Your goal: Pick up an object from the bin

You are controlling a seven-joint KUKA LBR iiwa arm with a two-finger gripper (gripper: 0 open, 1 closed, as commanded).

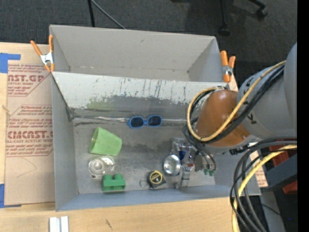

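Your gripper is hanging low in the near right corner of the grey bin, under the orange wrist cover and its looping yellow cables. You are not getting a clear look at its tip, so whether it is open or closed cannot be told. A shiny silver round thing is sitting just beside the gripper, on its view-left side and seemingly touching it; whether it is being held cannot be told either. A black and yellow tape measure is lying a little further out on that same side, close to the bin's near wall. Well apart from the gripper, toward the view's left, a green block, a clear round piece and a light green cup tipped on its side are lying near one another. Blue sunglasses are resting beyond the gripper, at the foot of the far sloping wall.
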